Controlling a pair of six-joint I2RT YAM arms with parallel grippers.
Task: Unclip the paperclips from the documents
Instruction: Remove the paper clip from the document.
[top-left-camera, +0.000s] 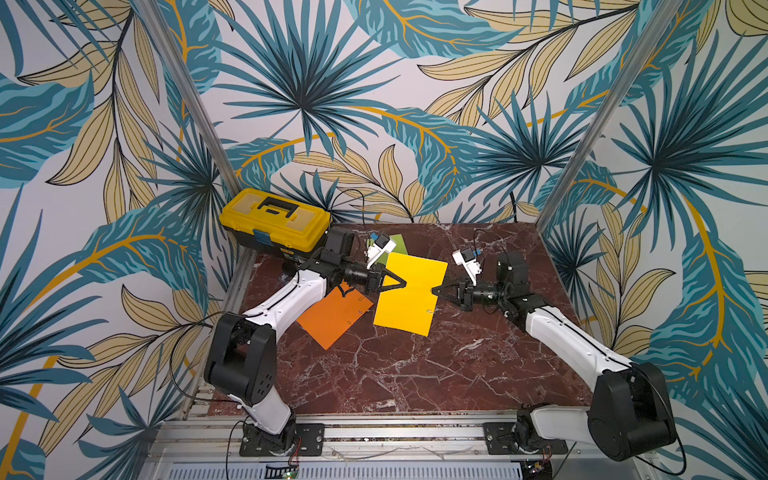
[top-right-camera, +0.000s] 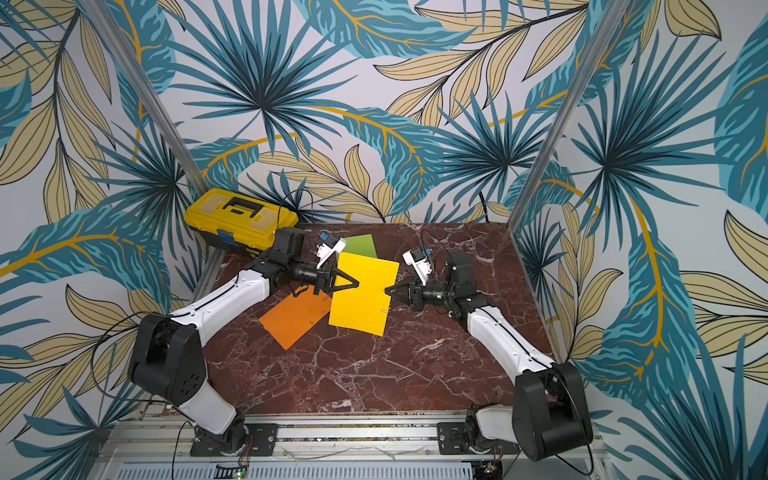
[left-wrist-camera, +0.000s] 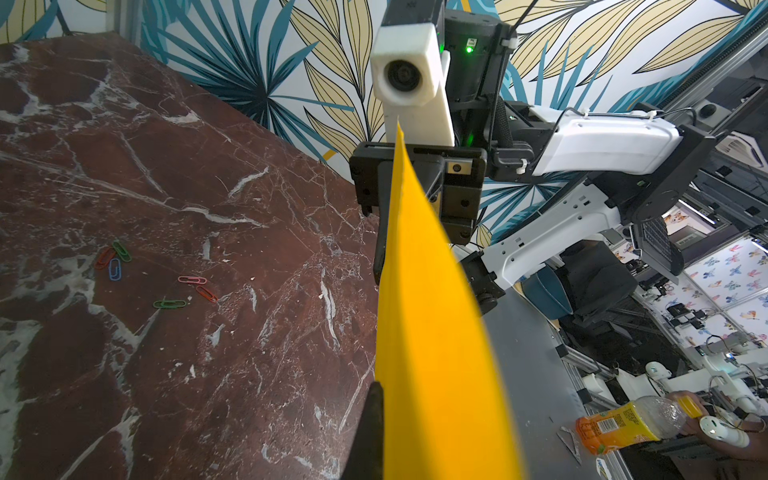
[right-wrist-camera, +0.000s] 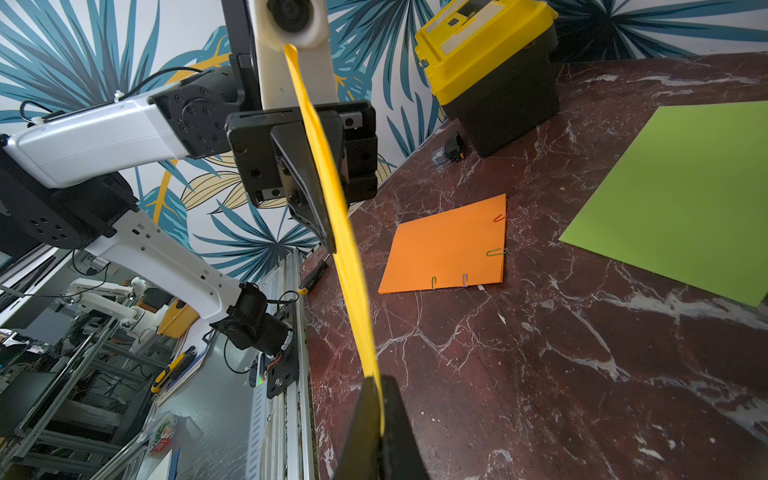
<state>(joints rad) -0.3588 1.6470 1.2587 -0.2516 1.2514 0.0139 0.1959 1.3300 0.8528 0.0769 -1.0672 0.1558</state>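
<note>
the left gripper (top-left-camera: 404, 284) and the right gripper (top-left-camera: 433, 289) are each closed tight on opposite edges of the yellow sheet (top-left-camera: 409, 303). it is stretched between them above the table (top-left-camera: 415, 374), probably to keep it flat. one paperclip (top-left-camera: 430, 311) sits on its right edge. the orange sheet (right-wrist-camera: 446, 249) lies flat with four clips (right-wrist-camera: 496, 252), and the green sheet (right-wrist-camera: 681, 195) lies beyond it. loose paperclips (left-wrist-camera: 169, 304) lie on the marble. no writing is readable, also not on the toolbox (top-left-camera: 276, 220).

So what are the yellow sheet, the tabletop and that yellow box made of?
The yellow sheet: thin matte paper or light card; seen edge-on it is very thin and bows. The tabletop: dark red stone with white veins, faintly glossy, marble by its look, though possibly a printed surface. The yellow box: moulded plastic, smooth yellow lid on a black base.
</note>
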